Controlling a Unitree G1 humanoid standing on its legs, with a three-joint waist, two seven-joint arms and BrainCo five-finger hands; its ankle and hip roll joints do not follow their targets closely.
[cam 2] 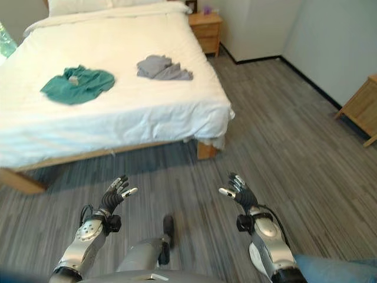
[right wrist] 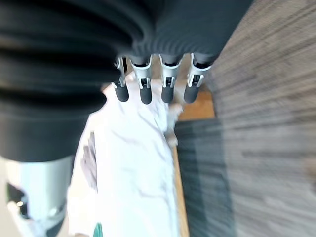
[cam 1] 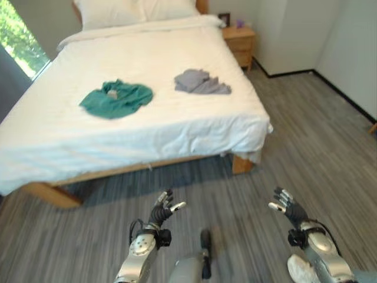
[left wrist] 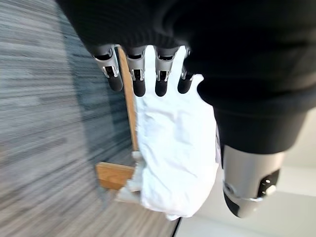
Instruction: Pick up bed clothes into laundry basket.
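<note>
Two garments lie well apart on a wide wooden-framed bed with a white sheet (cam 1: 177,127): a crumpled teal-green cloth top (cam 1: 116,98) toward the robot's left, a rumpled pale grey cloth garment (cam 1: 200,82) toward its right. Left hand (cam 1: 162,210) and right hand (cam 1: 288,207) hover over grey wood-plank floor (cam 1: 306,130), fingers relaxed, holding nothing. One small wooden nightstand (cam 1: 240,42) stands beside the bedhead.

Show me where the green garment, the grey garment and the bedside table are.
green garment (cam 1: 116,98), left eye view, middle of the crumpled cloth
grey garment (cam 1: 201,82), left eye view, centre of the pile
bedside table (cam 1: 240,40), left eye view, its front
</note>
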